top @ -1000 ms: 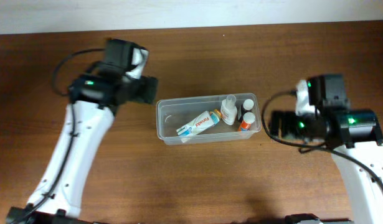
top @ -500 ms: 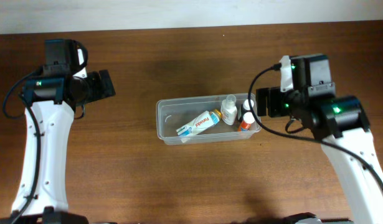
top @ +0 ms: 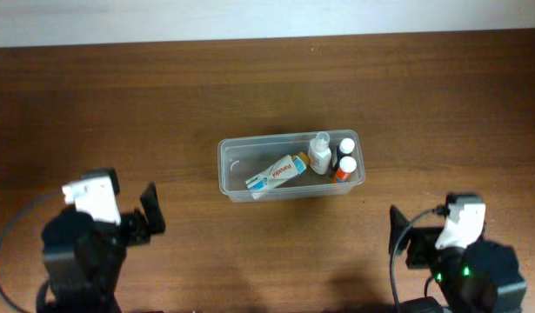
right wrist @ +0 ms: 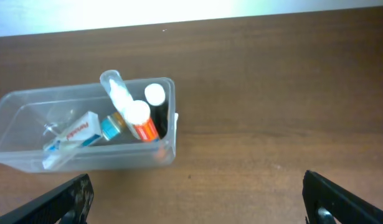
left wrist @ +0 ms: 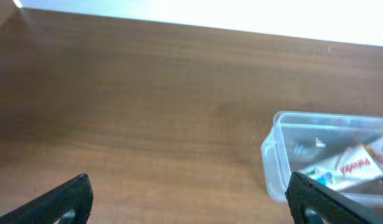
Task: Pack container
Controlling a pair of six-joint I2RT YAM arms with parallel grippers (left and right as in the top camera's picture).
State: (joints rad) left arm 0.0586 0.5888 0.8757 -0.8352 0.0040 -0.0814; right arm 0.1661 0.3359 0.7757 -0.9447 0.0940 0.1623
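A: Left side?
B: Left gripper (left wrist: 190, 202) well off the container's (top: 236, 165) left end, toward its near side. Fingers (left wrist: 66, 199) spread wide, gripping nothing, touching nothing. From the left wrist view, only the container's left end visible, ahead and to the right.
A: Container?
B: Clear shallow tub, rim up, flat on the brown table (top: 163, 96), long axis running left to right. Roughly midway between the two grippers, farther back than both.
A: Contents, left to right?
B: Left end of the container bare. Around the middle, a white box (top: 276, 172) with blue and red print, lying down at a slant. Just right of the box, a clear bottle (top: 319, 155) with a pale cap, tilted, top toward the container's far wall. At the right end, a dark bottle (top: 346, 146) with white cap in the far corner, and an orange bottle (top: 344, 168) with white cap just beside it on the near side. Touching or a hair apart: cannot tell.
A: Right side?
B: Right gripper (right wrist: 203, 202) off the container's right end, also toward the near side, well apart. Fingers wide apart, empty. From the right wrist view, whole container visible ahead and to the left.
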